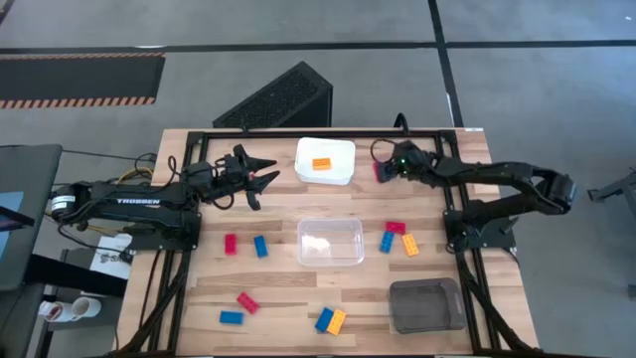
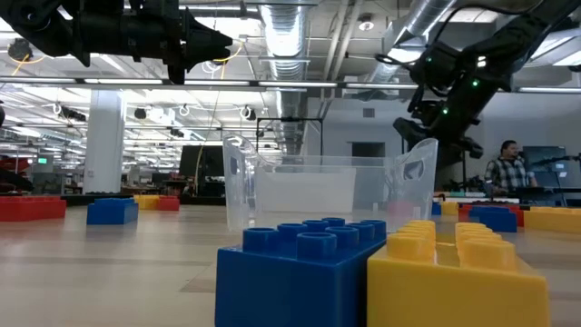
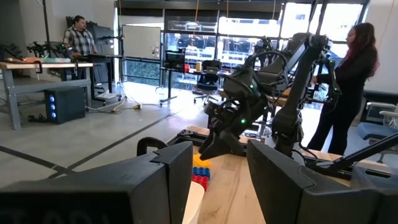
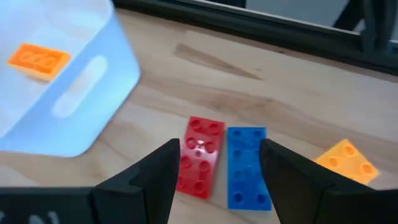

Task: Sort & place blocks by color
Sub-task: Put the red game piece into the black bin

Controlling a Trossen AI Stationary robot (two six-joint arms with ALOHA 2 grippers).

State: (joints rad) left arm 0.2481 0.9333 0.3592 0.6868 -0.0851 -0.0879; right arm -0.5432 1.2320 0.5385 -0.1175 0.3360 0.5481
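Hovering: right gripper (image 4: 214,163), fingers apart, empty, above red block (image 4: 200,157) and blue block (image 4: 249,167)
Left gripper (image 1: 260,171): partly open, empty, raised beside white bin (image 1: 343,171)
Orange block (image 1: 321,164): in white bin

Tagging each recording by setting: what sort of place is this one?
Likely a robotics lab or workshop in an open industrial hall: exposed ceiling ducts, a polished concrete floor, workbenches with equipment, and people standing beyond the table.
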